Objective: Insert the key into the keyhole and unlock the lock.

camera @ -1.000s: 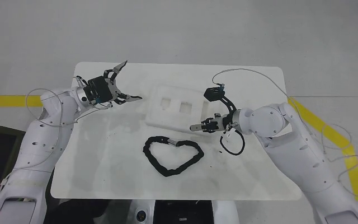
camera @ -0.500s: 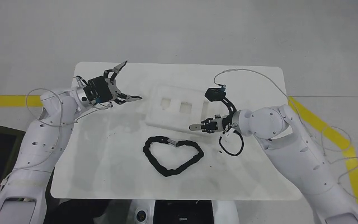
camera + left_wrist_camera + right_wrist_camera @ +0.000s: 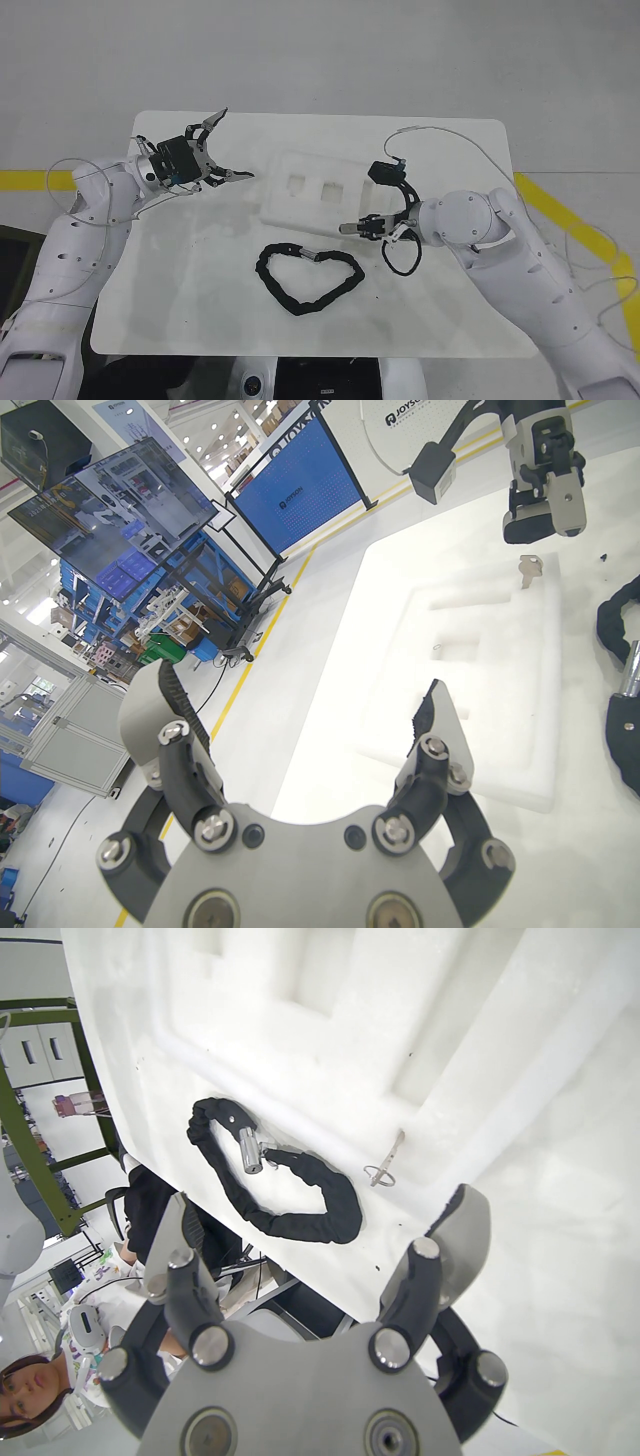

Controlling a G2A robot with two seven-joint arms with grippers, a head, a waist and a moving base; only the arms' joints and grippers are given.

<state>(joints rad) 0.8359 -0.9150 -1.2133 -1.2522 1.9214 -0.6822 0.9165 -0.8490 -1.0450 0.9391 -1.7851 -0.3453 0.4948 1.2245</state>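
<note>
A small silver key (image 3: 385, 1163) (image 3: 530, 570) lies on the corner of the white foam tray (image 3: 300, 208) nearest the chain. The black chain lock (image 3: 305, 280) (image 3: 300, 1198) lies in a loop on the table in front of the tray, its silver lock cylinder (image 3: 248, 1155) (image 3: 306, 254) at the top of the loop. My right gripper (image 3: 352, 227) (image 3: 322, 1208) hovers open well above the key, holding nothing. My left gripper (image 3: 235, 145) (image 3: 300, 690) stands wide open and empty at the tray's other end.
The foam tray has several rectangular recesses (image 3: 318, 186). A thin cable (image 3: 450, 130) runs over the table's far right part. The table edge (image 3: 280, 1258) lies close behind the chain in the right wrist view.
The right wrist has turned slightly and its forearm has drawn a little closer to the tray, with the fingers staying over the tray corner. The left arm has not moved.
</note>
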